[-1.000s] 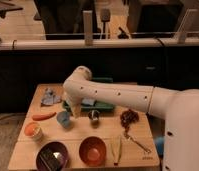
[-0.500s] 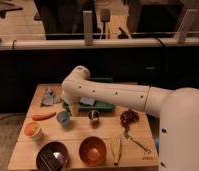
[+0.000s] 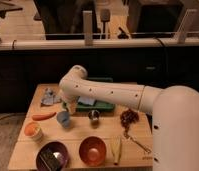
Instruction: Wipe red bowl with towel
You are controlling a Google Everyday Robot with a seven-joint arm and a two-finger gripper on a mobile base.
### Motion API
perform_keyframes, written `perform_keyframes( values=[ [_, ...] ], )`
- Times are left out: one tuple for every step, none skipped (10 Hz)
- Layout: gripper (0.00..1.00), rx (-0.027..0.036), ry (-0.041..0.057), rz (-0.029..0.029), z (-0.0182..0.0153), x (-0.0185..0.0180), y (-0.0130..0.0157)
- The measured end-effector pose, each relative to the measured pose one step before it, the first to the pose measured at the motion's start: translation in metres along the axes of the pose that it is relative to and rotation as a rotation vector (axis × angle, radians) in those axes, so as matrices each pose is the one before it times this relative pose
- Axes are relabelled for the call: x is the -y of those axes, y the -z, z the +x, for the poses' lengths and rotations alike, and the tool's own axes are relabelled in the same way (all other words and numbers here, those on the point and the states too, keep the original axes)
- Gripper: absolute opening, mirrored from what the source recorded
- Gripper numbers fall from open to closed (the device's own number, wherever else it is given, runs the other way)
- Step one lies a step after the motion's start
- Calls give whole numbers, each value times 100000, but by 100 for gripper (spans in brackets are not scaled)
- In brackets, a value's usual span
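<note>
No legible text (nor any numbers)

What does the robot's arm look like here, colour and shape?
The arm is a thick, smooth white tube with a rounded joint and a row of small dark dots along its side. No cables show. The gripper, darker, sits mostly hidden under that joint, just above the blue cup.

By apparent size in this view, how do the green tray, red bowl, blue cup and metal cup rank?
Largest first:
green tray, partly hidden by the arm
red bowl
blue cup
metal cup
The hand hangs just above the blue cup.
</note>
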Motion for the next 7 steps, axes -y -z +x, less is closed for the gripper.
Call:
perform_keyframes(
  values=[
    [80, 36, 485, 143, -9, 313, -275],
    [80, -68, 430, 211, -30, 304, -230],
    [80, 113, 540, 241, -81, 411, -270],
    [80, 216, 655, 53, -119, 464, -469],
    [80, 380, 669, 43, -148, 291, -276],
    [80, 127, 288, -93, 184, 162, -329],
    [80, 26, 420, -2, 234, 315, -436]
  ],
)
